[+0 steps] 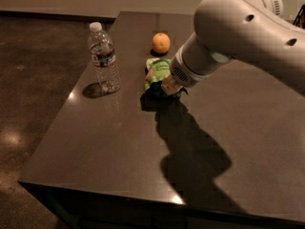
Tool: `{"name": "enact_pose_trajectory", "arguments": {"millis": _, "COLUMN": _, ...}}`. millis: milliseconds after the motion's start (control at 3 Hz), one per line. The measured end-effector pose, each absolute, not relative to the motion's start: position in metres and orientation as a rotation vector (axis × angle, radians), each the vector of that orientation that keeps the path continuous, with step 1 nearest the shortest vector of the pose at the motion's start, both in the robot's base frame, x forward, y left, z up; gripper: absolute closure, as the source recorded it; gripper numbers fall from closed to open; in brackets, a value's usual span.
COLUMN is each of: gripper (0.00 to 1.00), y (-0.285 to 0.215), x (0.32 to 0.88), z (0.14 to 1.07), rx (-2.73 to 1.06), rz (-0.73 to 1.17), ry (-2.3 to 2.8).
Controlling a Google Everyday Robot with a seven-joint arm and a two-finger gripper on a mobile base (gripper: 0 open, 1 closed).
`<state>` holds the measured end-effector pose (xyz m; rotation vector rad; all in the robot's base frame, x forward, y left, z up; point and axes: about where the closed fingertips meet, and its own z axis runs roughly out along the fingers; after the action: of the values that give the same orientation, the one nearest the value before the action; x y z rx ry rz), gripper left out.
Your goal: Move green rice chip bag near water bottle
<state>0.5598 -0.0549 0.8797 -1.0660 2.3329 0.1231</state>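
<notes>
End effector [167,86]: low over the surface [119,151], far-centre, against the right side of the green rice chip bag [156,73]. Spread or clamped: cannot tell, the wrist hides it. The bag sits just left of the end effector, with an orange [161,42] just beyond it. Water bottle [105,56] stands upright to the bag's left, apart from it, close to the surface's left edge. Its label band is blue, red and white; the bag carries pale print; neither is legible. Open surface lies between bag and bottle and runs to the near edge.
</notes>
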Motion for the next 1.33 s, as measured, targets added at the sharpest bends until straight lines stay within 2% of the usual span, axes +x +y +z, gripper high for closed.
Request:
{"name": "enact_pose_trajectory", "arguments": {"millis": 333, "gripper": 0.82, "y": -0.042, "x": 0.554, "z": 0.88, "rx": -1.107, "rz": 0.136, "ry": 2.328}}
{"name": "enact_pose_trajectory", "arguments": {"millis": 1333, "gripper": 0.13, "y": -0.013, "x": 0.553, "z": 0.873, "rx": -1.187, "rz": 0.193, "ry": 2.296}}
